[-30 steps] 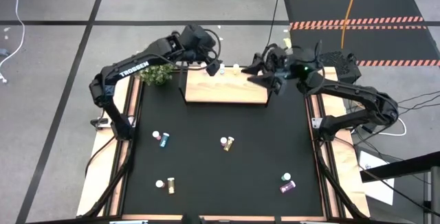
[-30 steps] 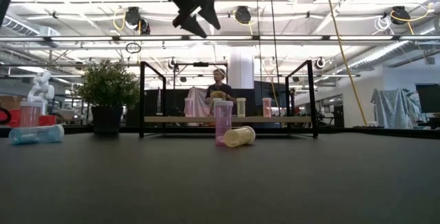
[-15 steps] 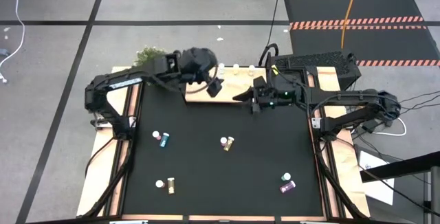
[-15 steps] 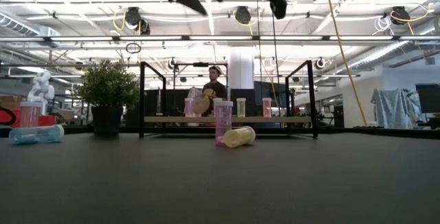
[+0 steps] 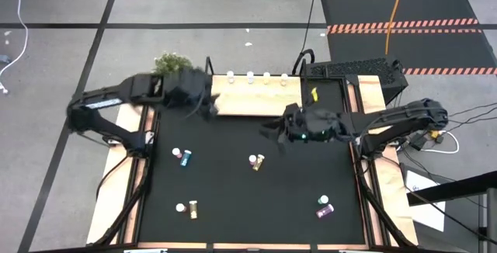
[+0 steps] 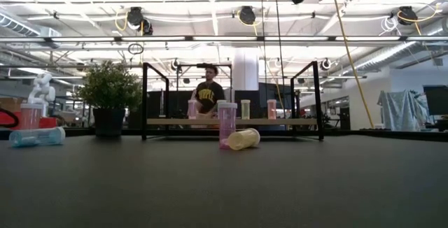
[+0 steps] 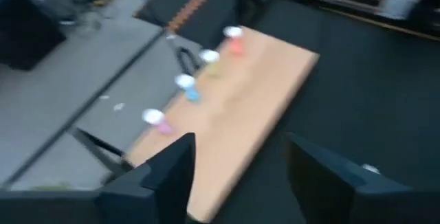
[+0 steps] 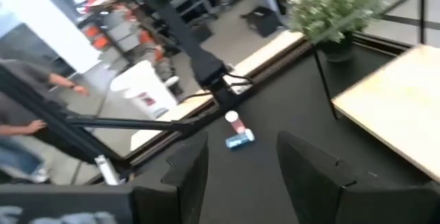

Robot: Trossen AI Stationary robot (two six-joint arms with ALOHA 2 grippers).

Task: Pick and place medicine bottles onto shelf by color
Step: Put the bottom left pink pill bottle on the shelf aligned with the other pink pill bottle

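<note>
Four medicine bottles (image 5: pixel 248 76) line the shelf (image 5: pixel 252 98) back edge; the others are scattered on the desk (image 5: pixel 233 191). Left gripper (image 7: pixel 237 172) by the shelf's left end, right gripper (image 8: pixel 240 165) just in front of the shelf: both jaws spread, holding nothing.

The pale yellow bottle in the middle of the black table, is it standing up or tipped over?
Tipped over. The pale yellow bottle lies on its side beside the upright pink bottle.

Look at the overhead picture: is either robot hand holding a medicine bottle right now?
No. Both the left hand and right hand show open, empty fingers, and the bottles sit on the shelf or table.
</note>
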